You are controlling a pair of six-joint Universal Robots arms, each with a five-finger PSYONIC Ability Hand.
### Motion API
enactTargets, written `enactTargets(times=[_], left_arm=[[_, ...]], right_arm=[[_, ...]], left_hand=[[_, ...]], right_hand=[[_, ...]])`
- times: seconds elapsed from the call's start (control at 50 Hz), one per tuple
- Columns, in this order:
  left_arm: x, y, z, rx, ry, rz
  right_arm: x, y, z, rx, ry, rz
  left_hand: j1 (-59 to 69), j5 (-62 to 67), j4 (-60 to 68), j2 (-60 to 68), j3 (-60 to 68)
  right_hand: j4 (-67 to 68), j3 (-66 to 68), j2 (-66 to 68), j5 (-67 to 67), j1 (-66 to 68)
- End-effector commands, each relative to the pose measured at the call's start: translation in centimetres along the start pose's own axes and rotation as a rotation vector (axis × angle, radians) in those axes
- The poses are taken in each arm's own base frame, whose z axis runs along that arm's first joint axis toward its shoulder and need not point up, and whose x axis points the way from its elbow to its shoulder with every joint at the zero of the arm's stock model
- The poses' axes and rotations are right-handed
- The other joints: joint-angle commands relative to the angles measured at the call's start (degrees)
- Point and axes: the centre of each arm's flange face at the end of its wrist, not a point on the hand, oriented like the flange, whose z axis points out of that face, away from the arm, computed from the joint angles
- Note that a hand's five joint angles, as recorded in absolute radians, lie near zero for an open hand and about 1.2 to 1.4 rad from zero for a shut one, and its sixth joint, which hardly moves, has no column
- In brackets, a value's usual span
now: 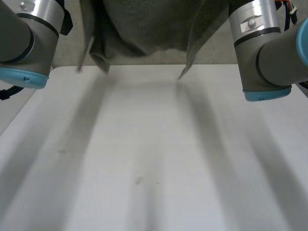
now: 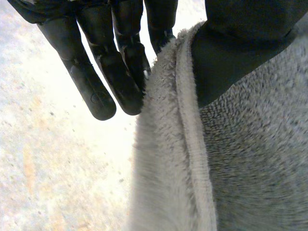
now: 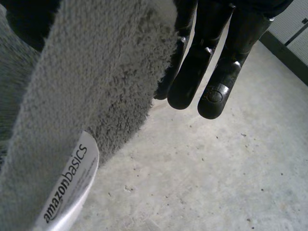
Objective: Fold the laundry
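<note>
Currently | towel (image 1: 154,29) aloft, pinched by left hand (image 2: 120,67) and right hand (image 3: 216,72) | risk: shallow edge grip slips, towel drops to floor (image 3: 216,168)

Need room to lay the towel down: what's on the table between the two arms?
Nothing: the head view shows bare table between left arm and right arm; the grey towel hangs at its far edge.

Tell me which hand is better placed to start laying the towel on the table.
Right, narrowly. Both the left hand and right hand pinch the towel aloft, but its side below the right arm hangs lowest toward the table, so it would probably touch first.
</note>
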Motion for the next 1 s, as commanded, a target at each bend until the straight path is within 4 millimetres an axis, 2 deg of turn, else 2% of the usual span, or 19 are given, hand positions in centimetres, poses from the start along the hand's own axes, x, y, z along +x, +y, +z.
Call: enactTargets(times=[0.02,0.04,0.06,0.08,0.14,0.16,0.18,0.2,0.24,0.36,0.48,0.54,0.56,0.58,0.6,0.62,0.72,0.86,1.0], left_arm=[[0.8,8.1,-7.9,-0.333,-0.015,-0.02],[0.8,8.2,-8.0,-0.334,-0.015,-0.02],[0.9,9.9,-9.7,-0.404,-0.017,-0.006],[0.9,9.9,-9.7,-0.405,-0.017,-0.006],[1.0,15.5,-15.0,-0.626,0.006,0.073],[1.0,15.5,-15.1,-0.627,0.007,0.073],[1.1,16.8,-16.5,-0.684,0.019,0.103],[1.1,16.9,-16.5,-0.685,0.019,0.103],[1.3,18.6,-19.0,-0.775,0.046,0.146],[1.6,19.5,-21.5,-0.853,0.073,0.176],[1.5,19.3,-21.4,-0.848,0.069,0.181],[1.4,19.1,-21.1,-0.836,0.063,0.182],[1.3,19.1,-21.1,-0.835,0.062,0.182],[1.3,19.1,-21.1,-0.835,0.062,0.182],[1.3,19.1,-21.0,-0.832,0.059,0.182],[1.3,19.1,-21.0,-0.832,0.056,0.182],[1.3,19.2,-20.9,-0.816,0.053,0.175],[1.0,19.5,-20.1,-0.751,0.04,0.192],[-0.7,19.4,-19.7,-0.743,-0.038,0.223]], right_arm=[[-4.9,3.4,-6.8,-0.224,-0.311,0.066],[-4.9,3.4,-6.9,-0.225,-0.312,0.066],[-6.0,4.3,-8.7,-0.291,-0.372,0.082],[-6.0,4.3,-8.7,-0.292,-0.373,0.082],[-8.2,6.4,-13.7,-0.495,-0.52,0.118],[-8.2,6.4,-13.7,-0.496,-0.521,0.118],[-8.4,6.7,-14.7,-0.543,-0.552,0.127],[-8.4,6.7,-14.7,-0.544,-0.552,0.127],[-8.4,7.0,-16.5,-0.641,-0.607,0.142],[-7.9,6.1,-18.8,-0.761,-0.679,0.172],[-7.4,5.0,-20.0,-0.791,-0.7,0.186],[-7.3,4.7,-20.8,-0.806,-0.711,0.192],[-7.3,4.6,-21.2,-0.813,-0.717,0.195],[-7.3,4.6,-21.2,-0.813,-0.717,0.195],[-7.3,4.4,-21.6,-0.82,-0.723,0.199],[-7.1,4.2,-21.8,-0.826,-0.721,0.204],[-5.8,3.2,-21.4,-0.827,-0.665,0.256],[-4.1,3.7,-20.4,-0.856,-0.567,0.325],[-3.2,3.9,-19.8,-0.851,-0.53,0.326]], left_hand=[[13.3,11.41,10.3,10.29,10.38],[13.3,11.41,10.3,10.29,10.38],[13.3,11.41,10.3,10.29,10.38],[13.3,11.41,10.3,10.29,10.38],[13.3,11.41,10.3,10.29,10.38],[13.3,11.41,10.3,10.29,10.38],[12.99,11.1,9.99,9.98,10.07],[12.98,11.1,9.98,9.98,10.06],[11.47,9.59,8.47,8.47,8.55],[5.76,3.88,2.77,2.76,2.84],[4.24,2.35,1.24,1.23,1.32],[-4.68,-6.56,-7.68,-7.68,-7.6],[-14.67,-16.55,-17.67,-17.67,-17.59],[-14.77,-16.65,-17.77,-17.77,-17.69],[-24.26,-26.15,-27.26,-27.27,-27.18],[-27.02,-28.91,-30.02,-30.03,-29.94],[-27.05,-28.93,-30.05,-30.05,-29.97],[-26.71,-28.6,-29.71,-29.72,-29.64],[-26.55,-28.43,-29.54,-29.55,-29.47]], right_hand=[[11.68,11.73,12.82,13.7,24.9],[11.68,11.73,12.82,13.7,24.9],[11.68,11.73,12.82,13.7,24.9],[11.68,11.73,12.82,13.7,24.9],[11.68,11.73,12.82,13.7,24.9],[11.68,11.73,12.82,13.7,24.9],[11.68,11.73,12.82,13.7,24.9],[11.68,11.73,12.82,13.7,24.9],[11.68,11.73,12.82,13.7,24.9],[11.68,11.73,12.82,13.7,24.9],[11.68,11.73,12.82,13.7,24.9],[11.68,11.73,12.82,13.7,24.9],[11.68,11.73,12.82,13.7,24.9],[11.68,11.73,12.82,13.7,24.9],[11.68,11.73,12.82,13.7,24.9],[11.68,11.73,12.82,13.7,24.9],[11.68,11.73,12.82,13.7,24.9],[11.68,11.73,12.82,13.7,24.9],[11.68,11.73,12.82,13.7,24.9]])
